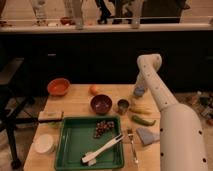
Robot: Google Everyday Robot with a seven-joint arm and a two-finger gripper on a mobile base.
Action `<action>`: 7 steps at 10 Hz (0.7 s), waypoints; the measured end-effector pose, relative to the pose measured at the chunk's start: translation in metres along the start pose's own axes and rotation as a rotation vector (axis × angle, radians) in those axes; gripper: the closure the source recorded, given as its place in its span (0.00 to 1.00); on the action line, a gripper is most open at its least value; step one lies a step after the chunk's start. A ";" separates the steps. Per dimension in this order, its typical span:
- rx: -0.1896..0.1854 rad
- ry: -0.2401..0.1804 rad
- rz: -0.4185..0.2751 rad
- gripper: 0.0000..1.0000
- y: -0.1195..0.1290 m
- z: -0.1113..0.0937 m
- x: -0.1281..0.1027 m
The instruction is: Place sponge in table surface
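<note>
At the bottom of the frame, a green tray (75, 141) sits on the pale wooden surface (75, 103). It corrals a white brush (102, 148) lying slantwise and a dark cluster (104, 128) near its far rim. A white bowl (44, 143) stands just left of the tray. A fork (133, 146) and a blue-grey cloth (147, 135) lie just to its right.

A little farther up, at the left edge, a flat rectangular block (50, 116) lies on the bare wood outside the tray. It looks most like the sponge, though that cannot be told for certain. If it is, it already rests where the task wants it.

On the right, a green vegetable (144, 120) and a yellow item (140, 110) lie beside the robot arm (167, 115). In the middle, a dark red bowl (101, 104) stands near a small cup (123, 106).

Farthest back are an orange bowl (58, 86) at the upper left corner of the surface and an orange fruit (94, 89) near the far edge.

The arm rises from the lower right, bends at an elbow and drops the gripper (138, 93) low at the far right of the surface, just beyond the cup. That posture suits setting something down. The gripper is closed, but whether it holds anything cannot be told.
</note>
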 end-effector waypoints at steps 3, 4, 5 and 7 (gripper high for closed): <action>0.000 0.000 -0.003 0.96 0.002 0.001 0.001; 0.000 0.000 -0.002 0.96 0.001 0.001 0.000; 0.001 -0.001 -0.002 0.96 0.001 0.001 0.000; 0.001 -0.001 -0.003 0.97 0.002 0.001 0.000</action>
